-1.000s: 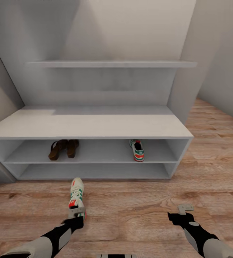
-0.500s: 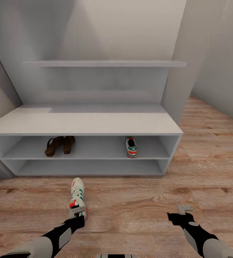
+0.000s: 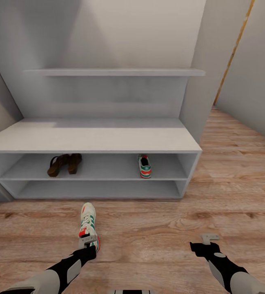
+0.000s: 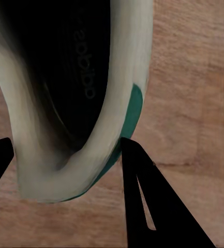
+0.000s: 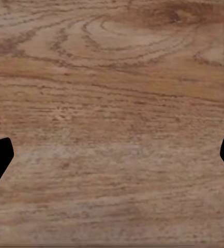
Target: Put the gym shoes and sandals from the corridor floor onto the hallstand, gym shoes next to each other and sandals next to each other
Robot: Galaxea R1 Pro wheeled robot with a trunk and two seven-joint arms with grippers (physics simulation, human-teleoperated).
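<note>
Left jaws pinch cream gym shoe point(image 3: 87, 223) heel rim; right jaws spread over grainy plank floor point(image 5: 112, 103).

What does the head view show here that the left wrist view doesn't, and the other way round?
Head view alone: the hallstand with both sandals and one gym shoe on its upper open shelf, and the right hand over bare floor. Left wrist view alone: the dark inside of the second gym shoe with printed lettering, and its heel rim between the fingers. Both: that shoe at the left hand, over the wood floor.
</note>
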